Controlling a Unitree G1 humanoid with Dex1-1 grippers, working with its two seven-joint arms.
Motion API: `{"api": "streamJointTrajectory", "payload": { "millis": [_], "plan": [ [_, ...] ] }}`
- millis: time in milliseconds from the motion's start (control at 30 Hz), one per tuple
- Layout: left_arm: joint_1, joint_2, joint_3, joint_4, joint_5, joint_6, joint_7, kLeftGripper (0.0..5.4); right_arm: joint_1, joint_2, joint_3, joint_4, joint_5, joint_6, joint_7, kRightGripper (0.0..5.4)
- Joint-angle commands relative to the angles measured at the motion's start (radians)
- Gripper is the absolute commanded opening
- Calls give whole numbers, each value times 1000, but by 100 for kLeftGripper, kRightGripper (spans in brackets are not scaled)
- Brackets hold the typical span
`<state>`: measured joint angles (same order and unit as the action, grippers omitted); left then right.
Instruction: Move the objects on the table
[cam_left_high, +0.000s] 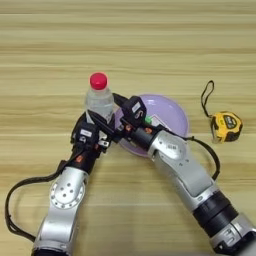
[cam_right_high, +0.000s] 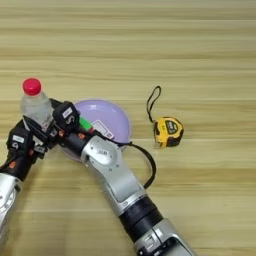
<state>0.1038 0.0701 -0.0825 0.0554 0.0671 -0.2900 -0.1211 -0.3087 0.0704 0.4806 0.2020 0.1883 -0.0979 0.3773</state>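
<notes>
Mid-frame: clear ribbed plastic bottle, red cap, upright on plank-grained table. My left gripper and right gripper flank it; grip unclear. Smooth lilac plate right of the bottle. Yellow-black tape measure lies right, strap looped.

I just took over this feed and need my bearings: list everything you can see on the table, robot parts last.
table: one, light wood, fills the view.
bottle: one, clear with red cap, upright just left of the plate.
plate: one, lilac, round, mid-table.
flat box: one, red and white, lying on the plate, partly hidden by the right arm.
tape measure: one, yellow and black with a black strap, right of the plate, apart from it.
left tool: one, black, at the bottle's base.
right tool: one, black, beside the bottle, over the plate's left edge.
No puzzle cube shows in either view.
</notes>
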Motion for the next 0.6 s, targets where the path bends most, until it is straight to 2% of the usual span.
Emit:
{"api": "streamJointTrajectory", "payload": {
  "millis": [33,600],
  "plan": [
    [-42,-5,-6,-30,2,-14,4,380,3,67,-2,3,-5,18,4,316],
    [-43,-2,-9,-22,8,-15,8,527,-19,68,-40,-18,-2,18,-8,297]
  ]
}}
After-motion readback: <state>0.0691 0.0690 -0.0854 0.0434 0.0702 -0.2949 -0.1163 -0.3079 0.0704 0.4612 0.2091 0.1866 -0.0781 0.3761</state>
